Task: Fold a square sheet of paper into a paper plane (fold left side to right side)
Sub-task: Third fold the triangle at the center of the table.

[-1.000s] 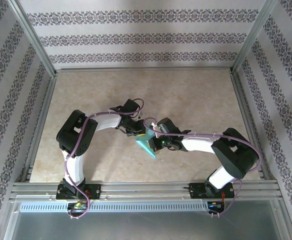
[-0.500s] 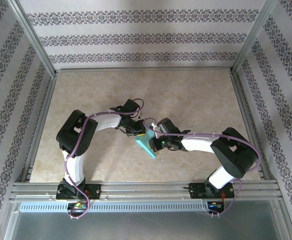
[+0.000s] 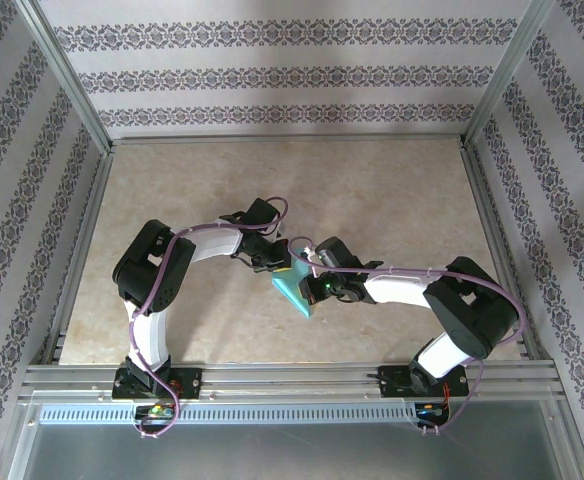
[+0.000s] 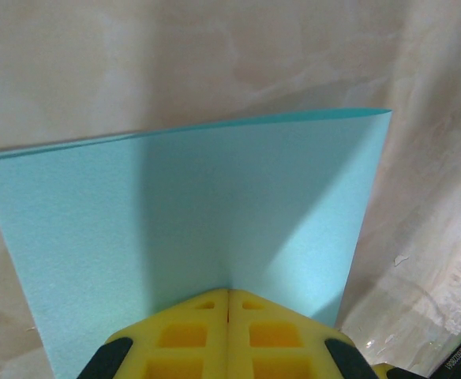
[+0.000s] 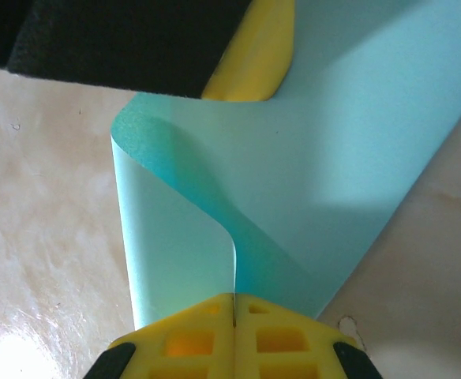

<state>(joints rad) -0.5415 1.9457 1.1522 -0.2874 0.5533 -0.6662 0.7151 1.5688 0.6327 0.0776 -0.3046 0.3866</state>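
The square sheet of paper [image 3: 294,294] hangs between my two grippers, doubled over on itself. It starts right at the tips of my left gripper [image 4: 228,296] and stretches away ahead of them. At my right gripper [image 5: 234,304] it rises from the tips and spreads up and to the right.

My left wrist view shows the sheet [image 4: 215,213] as a flat layered panel above the table [image 4: 215,55], with two edges slightly offset at the far left. My right wrist view shows a rolled, uncreased bend on the sheet's left side, and one yellow pad [image 5: 254,47] of my left gripper against the paper at the far end.

Both grippers are pressed fully together, each pinching an edge of the paper. From above, they meet over the table's middle, just beside each other.
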